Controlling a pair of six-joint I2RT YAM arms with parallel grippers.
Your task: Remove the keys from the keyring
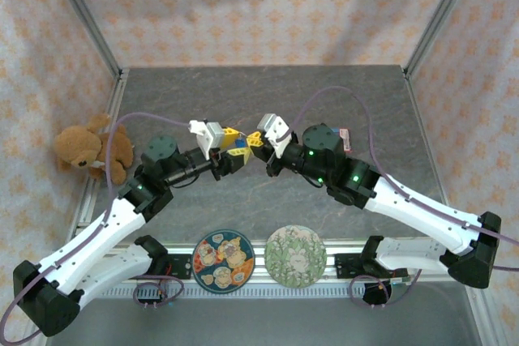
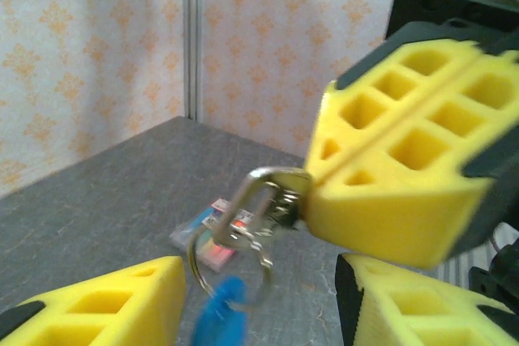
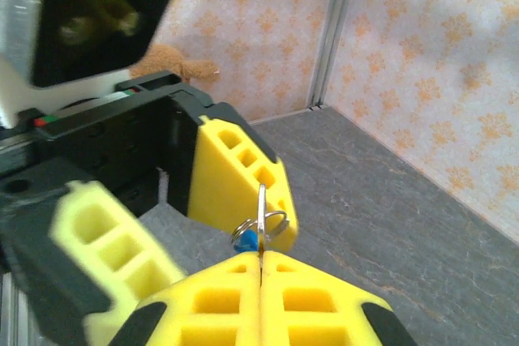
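Above mottled grey table [image 1: 243,95], right gripper [image 3: 259,269] pinches oblong metal keyring clasp [image 2: 261,198]; left gripper [image 1: 235,142] gapes.

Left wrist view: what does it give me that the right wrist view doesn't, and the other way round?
Left wrist: the clip seen side-on, and a small colourful item lying on the table.
Right wrist: the clip seen edge-on, a teddy bear by the wall, and the left arm's camera.
Shared: the right gripper is shut on the clip. The keyring and blue key hang below it, and the left gripper is open near them.
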